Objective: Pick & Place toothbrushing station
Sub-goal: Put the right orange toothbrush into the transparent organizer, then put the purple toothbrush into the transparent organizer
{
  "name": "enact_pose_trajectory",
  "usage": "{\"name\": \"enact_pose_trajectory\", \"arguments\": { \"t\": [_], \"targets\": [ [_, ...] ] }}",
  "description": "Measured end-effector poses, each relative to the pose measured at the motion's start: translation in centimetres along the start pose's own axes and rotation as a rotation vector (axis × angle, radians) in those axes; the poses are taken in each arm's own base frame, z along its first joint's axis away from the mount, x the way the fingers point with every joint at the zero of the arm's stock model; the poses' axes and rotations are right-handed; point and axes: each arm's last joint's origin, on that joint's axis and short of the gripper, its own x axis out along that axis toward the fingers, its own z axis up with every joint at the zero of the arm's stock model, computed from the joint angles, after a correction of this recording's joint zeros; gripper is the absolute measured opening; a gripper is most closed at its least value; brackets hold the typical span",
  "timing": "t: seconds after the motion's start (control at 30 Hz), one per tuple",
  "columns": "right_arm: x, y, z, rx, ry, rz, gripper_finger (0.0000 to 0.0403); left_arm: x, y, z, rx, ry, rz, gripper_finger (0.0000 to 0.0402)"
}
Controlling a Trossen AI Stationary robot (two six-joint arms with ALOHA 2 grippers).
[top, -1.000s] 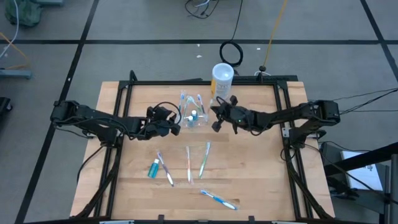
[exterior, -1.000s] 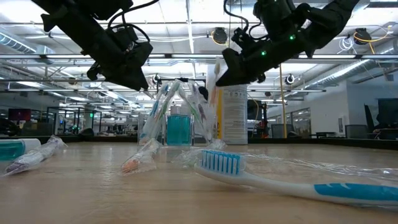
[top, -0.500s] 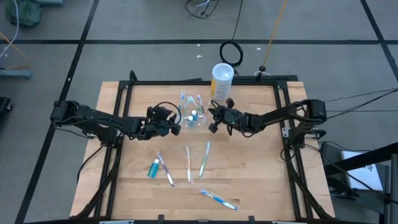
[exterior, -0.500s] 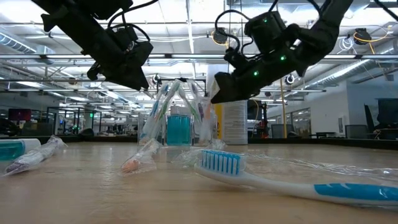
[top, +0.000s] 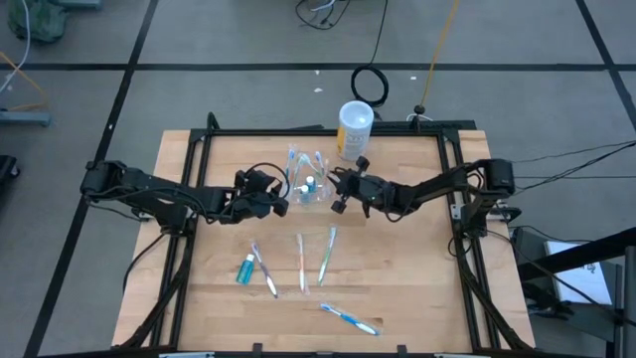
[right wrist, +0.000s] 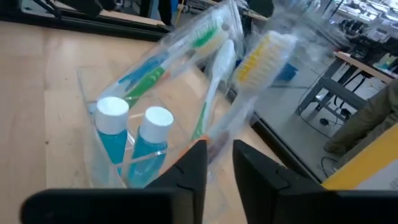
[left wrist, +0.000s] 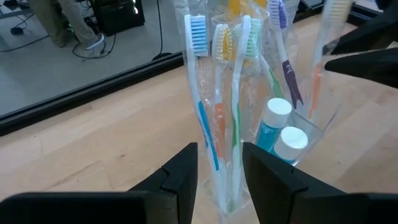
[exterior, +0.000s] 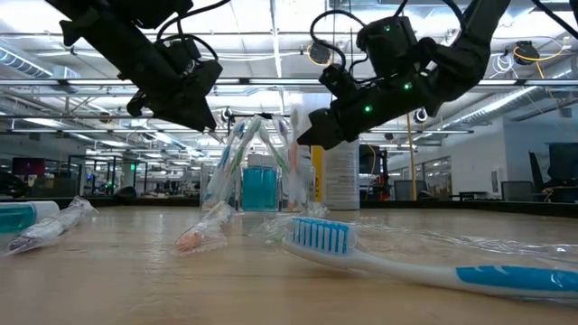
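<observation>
The clear holder [top: 310, 192] stands on the table at the far middle, with several wrapped toothbrushes [left wrist: 217, 118] and two teal tubes [right wrist: 134, 146] standing in it. My left gripper [top: 282, 207] is at the holder's left near side, its fingers part open just short of the wrapped toothbrushes. My right gripper [top: 336, 191] is at the holder's right side, letting go of a wrapped toothbrush with yellow bristles [right wrist: 267, 56]. That toothbrush also shows in the left wrist view [left wrist: 314, 93]. My left gripper has the wrapped toothbrushes [left wrist: 222, 186] just beyond its two fingers, coming from the table's left. It pinches none of them. They stand in the holder with their heads up. My right gripper is opening its two fingers at the wrapped toothbrush's handle [right wrist: 217, 146], coming from the table's right. The toothbrush stands tilted with its bristle head up. Its lower end reaches down at the holder's right wall.
A tall white canister [top: 355, 127] stands just beyond the holder, to its right. Loose wrapped toothbrushes [top: 301, 261] and a teal tube [top: 243, 268] lie on the near half of the table. A blue toothbrush [top: 350, 318] lies near the front edge.
My right gripper has come down a little at the holder's right side, carrying the wrapped toothbrush head up. The toothbrush now stands against the holder's right side.
</observation>
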Motion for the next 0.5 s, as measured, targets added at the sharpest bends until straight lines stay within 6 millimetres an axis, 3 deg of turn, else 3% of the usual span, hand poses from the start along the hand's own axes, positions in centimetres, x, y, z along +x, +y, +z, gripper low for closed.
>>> {"name": "enact_pose_trajectory", "arguments": {
  "t": [0.17,0.33,0.5],
  "targets": [
    [-0.6,-0.2,1.0,-0.007,-0.032,0.001,0.0109,0.0,-0.2,-0.1,-0.004,0.047,-0.068,0.0134],
    [-1.1,-0.5,1.9,0.001,-0.061,-0.002,0.0135,-0.2,-1.0,0.1,-0.013,0.162,-0.251,0.0134],
    [-1.6,-0.9,2.1,-0.114,-0.015,0.006,0.0147,-0.6,-1.6,-0.1,-0.016,0.335,-0.467,0.0134]
  ]
}}
